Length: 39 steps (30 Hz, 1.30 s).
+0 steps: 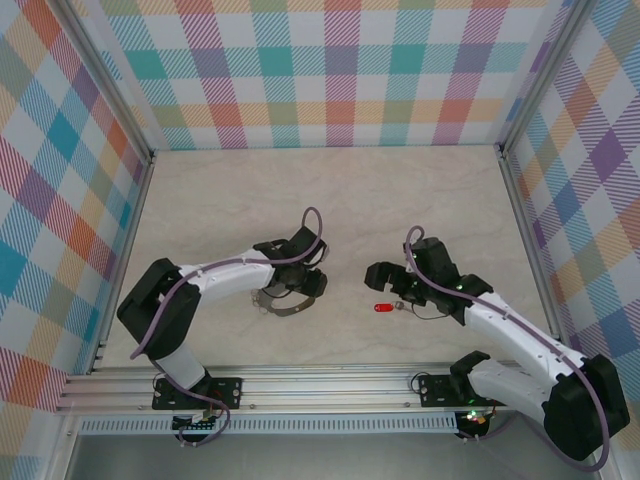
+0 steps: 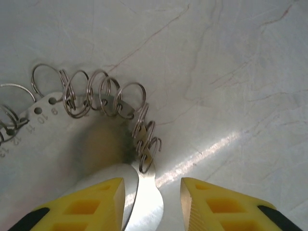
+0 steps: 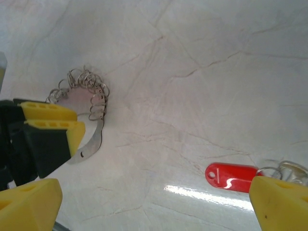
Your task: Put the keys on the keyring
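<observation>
Pale marbled table (image 1: 400, 200) runs between plaid walls (image 1: 340, 70), and on it the two parts of the job lie well apart, so nothing has been joined yet. The keyring (image 2: 48, 108) lies flat on the surface under the left arm, its numbered metal band edged with small wire loops (image 2: 101, 94), none of which carries a key. The left gripper (image 2: 151, 187) hangs over the plain curved end of that band with its yellow fingers on either side: one seems to touch or overlap the metal, while a clear gap shows beside the other, so the jaws are part-way apart and not yet clamped. The keys (image 1: 385, 307) lie on the table to the right of the ring, the red tag (image 3: 231, 175) flat with the small silver key just beyond it. The right gripper (image 3: 154, 192) hovers above them with jaws spread wide, one finger just beside the key, holding nothing. By my reading the work is at its very start: both pickups remain, then bringing the parts together, and finally threading the key onto a loop, which looks the hardest part.
</observation>
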Tool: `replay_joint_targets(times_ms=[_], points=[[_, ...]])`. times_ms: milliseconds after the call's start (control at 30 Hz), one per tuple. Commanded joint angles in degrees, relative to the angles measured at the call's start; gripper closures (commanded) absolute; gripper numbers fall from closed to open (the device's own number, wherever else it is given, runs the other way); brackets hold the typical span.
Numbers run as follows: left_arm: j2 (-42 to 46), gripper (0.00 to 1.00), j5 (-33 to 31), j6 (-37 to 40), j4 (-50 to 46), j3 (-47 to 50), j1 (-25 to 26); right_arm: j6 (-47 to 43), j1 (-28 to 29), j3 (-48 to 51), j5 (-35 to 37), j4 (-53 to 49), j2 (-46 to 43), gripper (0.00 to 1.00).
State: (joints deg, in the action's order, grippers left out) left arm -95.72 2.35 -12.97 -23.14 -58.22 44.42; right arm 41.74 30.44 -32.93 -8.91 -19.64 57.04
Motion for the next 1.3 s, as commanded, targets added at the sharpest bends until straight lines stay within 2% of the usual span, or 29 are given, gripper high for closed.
replay_joint_targets(times_ms=[0, 267, 1267], points=[[-1.67, 0.66, -2.01, 0.70, 1.20, -2.76, 0.97, 1.53, 0.00, 2.10, -3.83, 4.62, -1.04, 0.00], [-4.64, 0.70, -2.21, 1.28, 0.55, -5.15, 1.28, 1.73, -0.06, 2.82, -3.66, 5.44, -1.74, 0.00], [-6.92, 0.74, -4.14, 0.71, 3.47, -1.84, 1.75, 1.11, -0.09, 2.62, -3.75, 5.70, -1.53, 0.00]])
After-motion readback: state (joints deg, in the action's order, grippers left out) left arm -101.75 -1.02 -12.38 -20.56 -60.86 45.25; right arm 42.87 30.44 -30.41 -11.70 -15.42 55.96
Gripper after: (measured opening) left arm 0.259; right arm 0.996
